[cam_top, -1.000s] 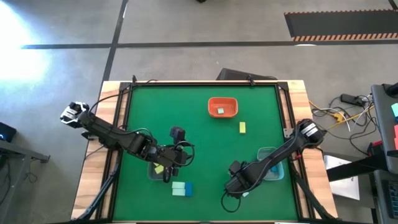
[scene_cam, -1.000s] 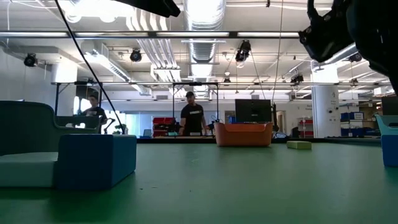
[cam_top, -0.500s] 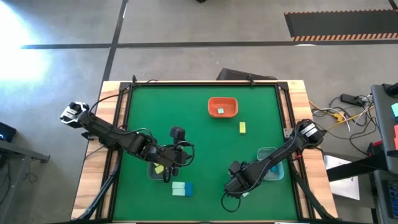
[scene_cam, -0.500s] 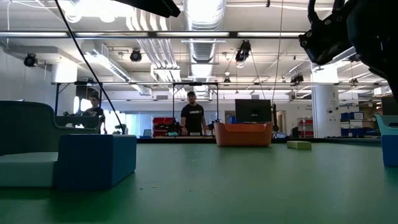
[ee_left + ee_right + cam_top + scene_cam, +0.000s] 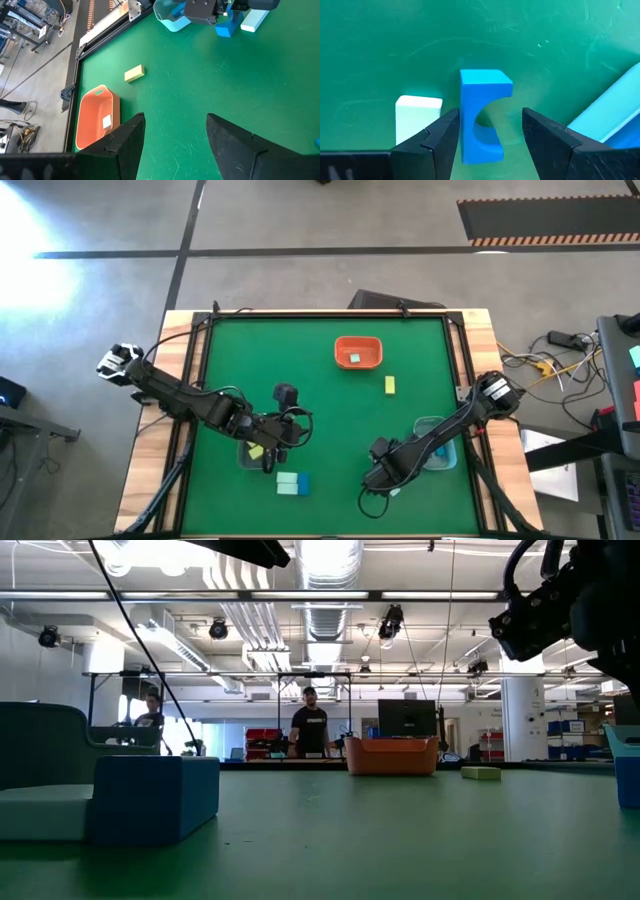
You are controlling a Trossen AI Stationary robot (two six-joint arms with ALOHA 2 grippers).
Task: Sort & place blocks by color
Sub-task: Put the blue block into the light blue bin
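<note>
1. High view: your left gripper [image 5: 268, 448] hangs over open green table, well away from the orange tray [image 5: 358, 352]; a yellow block [image 5: 390, 385] lies near that tray.
2. Left wrist view: your fingers [image 5: 127, 142] stand apart, empty.
3. Right wrist view: your right gripper [image 5: 485, 132] straddles a blue block [image 5: 482, 115], fingers apart; a pale block [image 5: 417, 117] lies just beside it.

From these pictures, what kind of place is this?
Probably a robotics lab or workshop in a large industrial hall: a green work table on a concrete floor, exposed ducts overhead, and people at benches with a monitor behind.
</note>
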